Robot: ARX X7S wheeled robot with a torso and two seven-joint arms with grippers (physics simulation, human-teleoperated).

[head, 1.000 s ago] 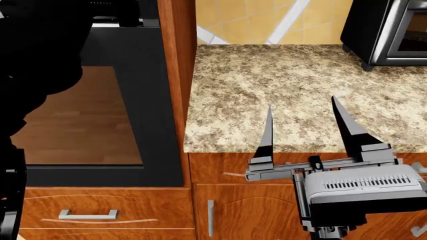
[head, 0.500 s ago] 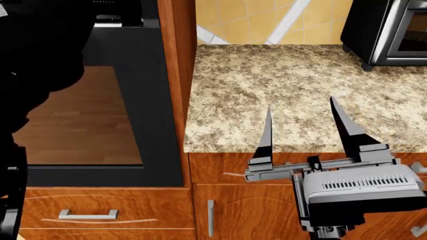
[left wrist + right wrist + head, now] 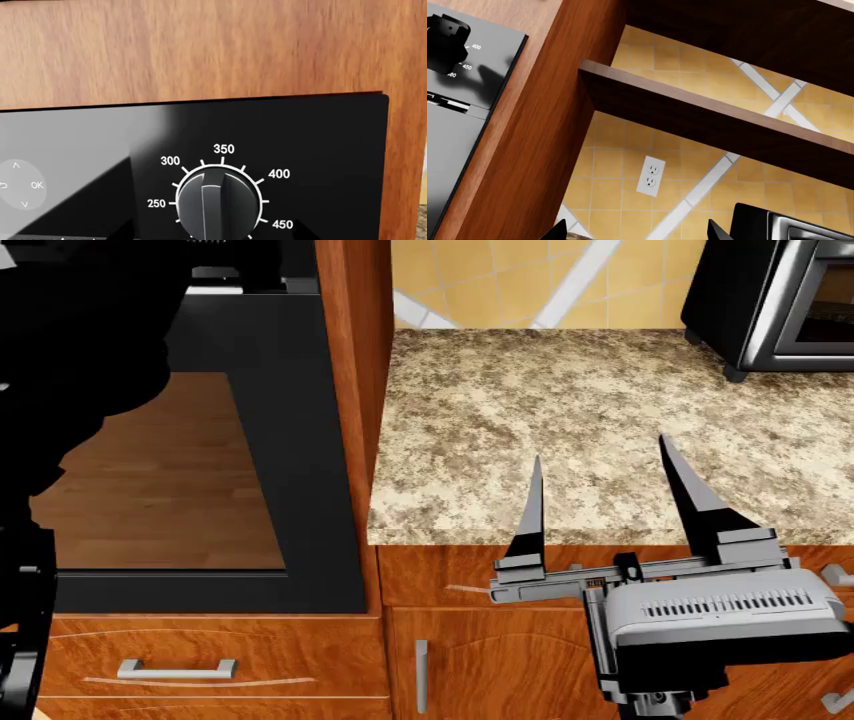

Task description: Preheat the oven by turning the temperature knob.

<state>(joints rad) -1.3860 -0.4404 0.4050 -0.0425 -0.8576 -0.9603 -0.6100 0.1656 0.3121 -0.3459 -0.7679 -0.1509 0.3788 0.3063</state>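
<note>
Left gripper isn't really visible, just a black mass over the oven (image 3: 287, 440) at far left, so can't tell its state. Its temperature knob (image 3: 217, 202) is black, ringed 250–450, ridge near 350. Right gripper (image 3: 607, 502) hangs wide open, empty, over the granite counter (image 3: 587, 390).

The speckled granite surface (image 3: 587, 420) runs from the wooden cabinet side on its left to a tiled wall behind. A small countertop oven (image 3: 781, 300) stands on feet at its far right corner.
</note>
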